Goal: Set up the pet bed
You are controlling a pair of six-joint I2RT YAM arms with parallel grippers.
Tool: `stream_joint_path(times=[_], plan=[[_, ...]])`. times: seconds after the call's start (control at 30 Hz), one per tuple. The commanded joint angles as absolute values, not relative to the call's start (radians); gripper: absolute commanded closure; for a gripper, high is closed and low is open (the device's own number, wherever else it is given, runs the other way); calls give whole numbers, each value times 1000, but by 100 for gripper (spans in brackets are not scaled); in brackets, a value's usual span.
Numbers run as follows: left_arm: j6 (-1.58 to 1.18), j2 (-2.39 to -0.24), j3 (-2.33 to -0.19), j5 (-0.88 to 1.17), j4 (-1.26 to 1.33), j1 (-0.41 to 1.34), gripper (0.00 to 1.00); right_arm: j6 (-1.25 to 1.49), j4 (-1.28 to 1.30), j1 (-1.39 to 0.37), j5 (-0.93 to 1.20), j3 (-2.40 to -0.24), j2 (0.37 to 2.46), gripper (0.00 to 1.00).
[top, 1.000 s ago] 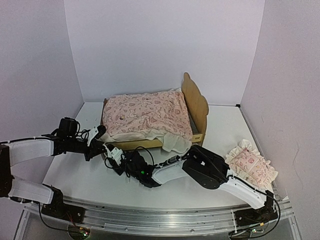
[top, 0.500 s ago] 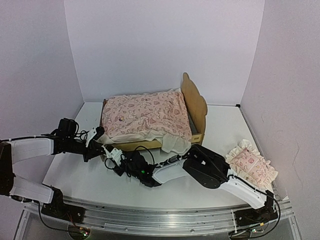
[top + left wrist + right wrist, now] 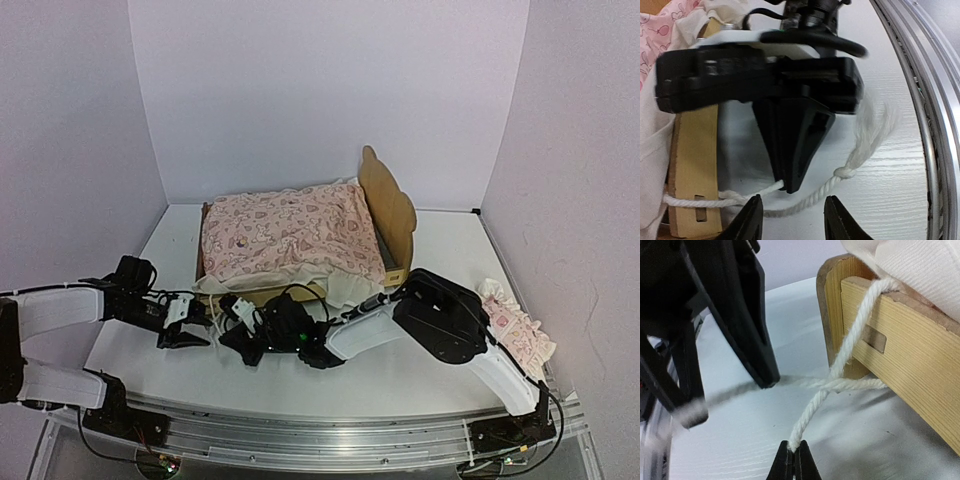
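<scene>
The pet bed (image 3: pixel 388 205) stands mid-table, its bear-ear headboard to the right and a pink heart-print quilt (image 3: pixel 290 235) lying over it. A white rope (image 3: pixel 840 365) runs from the wooden foot rail (image 3: pixel 910 370) down toward the table. My right gripper (image 3: pixel 793 462) is shut on that rope, just in front of the bed's near-left corner (image 3: pixel 232 318). My left gripper (image 3: pixel 792 222) is open and holds nothing. It sits a little left of the right one (image 3: pixel 185 328), with the knotted rope (image 3: pixel 840 175) falling just past its fingertips.
A ruffled pink pillow (image 3: pixel 512 325) lies at the table's right edge, partly behind the right arm. White cloth (image 3: pixel 350 285) hangs over the bed's near side. The metal rail (image 3: pixel 935 125) marks the table's near edge. Purple walls close in the left, back and right.
The right gripper has shut on the rope. The left gripper has opened, let the rope go and drawn back toward the near left. The right arm has moved about level over the table.
</scene>
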State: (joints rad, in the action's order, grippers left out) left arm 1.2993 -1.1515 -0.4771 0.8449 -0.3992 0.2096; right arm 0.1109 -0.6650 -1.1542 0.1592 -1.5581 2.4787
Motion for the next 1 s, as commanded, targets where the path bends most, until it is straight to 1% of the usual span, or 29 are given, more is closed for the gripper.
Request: stream_joint_path(times=[0.0,0.1,0.17,0.27,0.33,0.43,0.5,0.53,0.63,0.77,0.87,0.97], plan=[[1503,-1078,-476,842,-602,207,43,273,-600,-1129,281,-1568,2406,100],[1333,-1020,-508,858,-618,208,42,297,-549,-1127,289,-1571,2395,100],[1123,-995,-546,873,-557,208,42,309,-510,-1125,294,-1582,2391,100],[596,-976,-595,818,-373,209,46,344,-458,-1124,303,-1603,2387,100],[212,-969,-623,747,-276,208,51,363,-410,-1124,305,-1625,2387,100],[-108,-931,-608,659,-203,224,61,381,-331,-1125,295,-1660,2390,100],[-204,-898,-573,602,-210,266,62,392,-315,-1124,287,-1659,2390,100],[-237,-885,-558,534,-222,301,62,399,-313,-1124,282,-1655,2388,100],[-347,-888,-491,398,-207,379,60,421,-313,-1125,269,-1651,2383,100],[-468,-995,-402,341,-14,438,55,435,-310,-1127,251,-1650,2383,100],[-513,-1097,-376,290,103,445,55,432,-304,-1133,236,-1648,2386,100],[-547,-1152,-370,249,155,445,56,409,-297,-1144,234,-1653,2393,100]])
